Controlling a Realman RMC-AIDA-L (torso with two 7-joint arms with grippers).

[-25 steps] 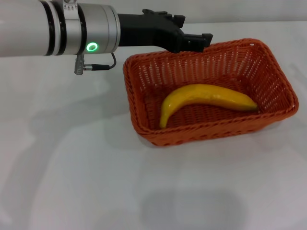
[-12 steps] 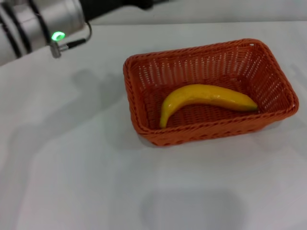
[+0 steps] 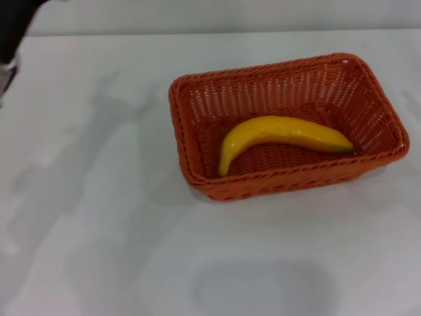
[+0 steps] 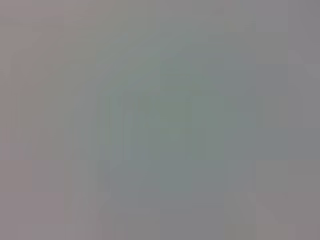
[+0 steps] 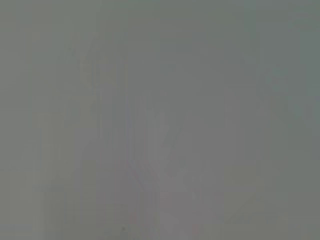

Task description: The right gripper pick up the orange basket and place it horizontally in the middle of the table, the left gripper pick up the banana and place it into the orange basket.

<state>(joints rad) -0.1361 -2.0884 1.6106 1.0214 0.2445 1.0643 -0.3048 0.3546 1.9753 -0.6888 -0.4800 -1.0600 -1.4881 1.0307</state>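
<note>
Of the left gripper (image 3: 12,29) we see only a dark part at the far left corner of the head view, and we cannot tell its state; the right gripper is out of sight. We count one large rectangular orange woven wicker basket (image 3: 191,172) and one curved smooth yellow banana (image 3: 279,134). The banana, dark at its stem tip, lies flat inside the basket, along its long side and near the front wall. The basket rests on the glossy white flat table (image 3: 99,230). Both wrist views show only blank grey.

Yellow banana (image 3: 283,133), orange woven basket (image 3: 191,172)
</note>
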